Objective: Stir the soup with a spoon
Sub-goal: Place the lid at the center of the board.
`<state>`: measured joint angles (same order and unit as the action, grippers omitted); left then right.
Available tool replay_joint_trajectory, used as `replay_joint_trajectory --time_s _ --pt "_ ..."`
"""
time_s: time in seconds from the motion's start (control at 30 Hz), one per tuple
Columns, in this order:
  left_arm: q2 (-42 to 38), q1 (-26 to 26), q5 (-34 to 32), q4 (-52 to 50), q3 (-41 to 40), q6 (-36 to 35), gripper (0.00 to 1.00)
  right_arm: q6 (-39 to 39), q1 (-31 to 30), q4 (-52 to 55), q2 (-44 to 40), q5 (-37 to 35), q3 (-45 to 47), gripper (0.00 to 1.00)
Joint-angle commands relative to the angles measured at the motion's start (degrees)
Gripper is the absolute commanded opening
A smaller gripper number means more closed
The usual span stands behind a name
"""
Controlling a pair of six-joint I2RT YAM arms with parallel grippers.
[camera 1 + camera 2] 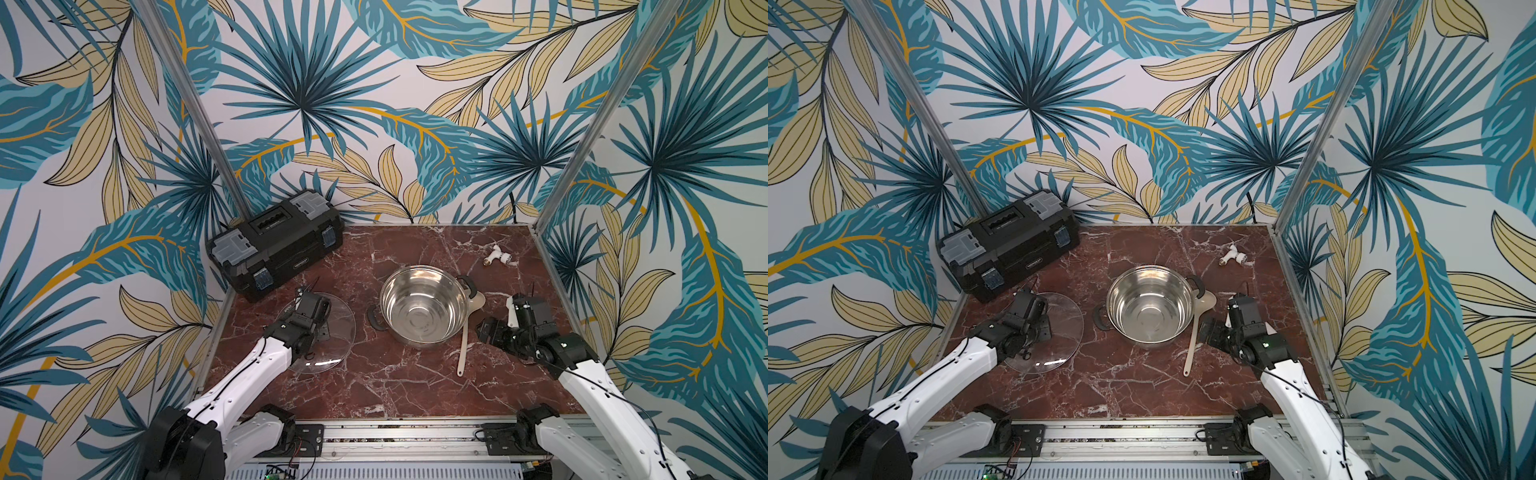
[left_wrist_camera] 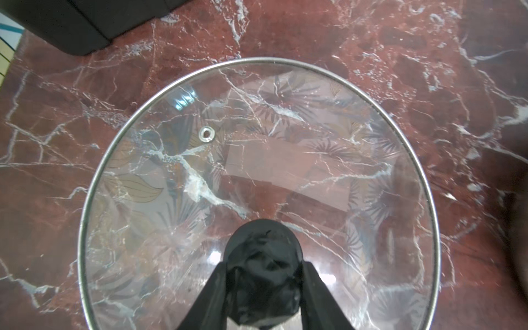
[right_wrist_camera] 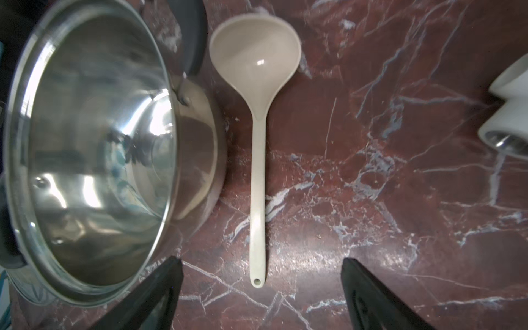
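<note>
The steel pot (image 1: 401, 297) (image 1: 1129, 297) (image 3: 100, 143) stands mid-table with a bare shiny inside; no soup shows. The cream spoon (image 1: 464, 332) (image 1: 1194, 332) (image 3: 258, 171) lies flat on the table just right of the pot, its bowl by the pot's far black handle. My right gripper (image 1: 484, 330) (image 3: 261, 260) hovers open over the spoon's handle end, one finger on each side and neither touching it. Left of the pot, my left gripper (image 1: 309, 301) (image 2: 264, 264) is shut on the black knob of the glass lid (image 1: 338, 328) (image 2: 285, 143), which rests on the table.
A black toolbox (image 1: 274, 245) sits at the back left corner. A small white T-shaped pipe fitting (image 1: 496, 255) (image 3: 511, 114) lies at the back right. Metal frame posts and patterned walls close in the table's sides and back.
</note>
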<state>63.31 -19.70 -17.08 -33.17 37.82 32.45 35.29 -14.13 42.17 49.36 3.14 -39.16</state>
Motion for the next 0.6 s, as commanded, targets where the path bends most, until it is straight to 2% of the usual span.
replay_joint_trajectory --time_s 0.0,0.1,0.3,0.33,0.57 --pt "0.2 1.6 -0.2 9.7 -1.5 -0.1 0.39 5.2 -4.5 -3.7 1.8 -3.1 3.3 0.87" --pt "1.4 2.6 0.9 10.7 -2.0 -0.4 0.5 8.5 -7.9 -6.7 4.3 -4.5 5.5 0.79" --pt "1.0 2.9 1.1 9.1 -1.7 -0.3 0.98 12.6 -9.9 -12.5 8.1 -7.3 8.3 0.66" --pt "0.4 2.9 1.1 8.2 -1.4 -0.1 1.0 13.0 -10.1 -13.1 8.8 -8.1 8.3 0.64" --pt "-8.1 2.9 2.1 4.6 -1.0 1.3 1.0 14.9 -10.9 -18.8 16.7 -10.1 8.0 0.56"
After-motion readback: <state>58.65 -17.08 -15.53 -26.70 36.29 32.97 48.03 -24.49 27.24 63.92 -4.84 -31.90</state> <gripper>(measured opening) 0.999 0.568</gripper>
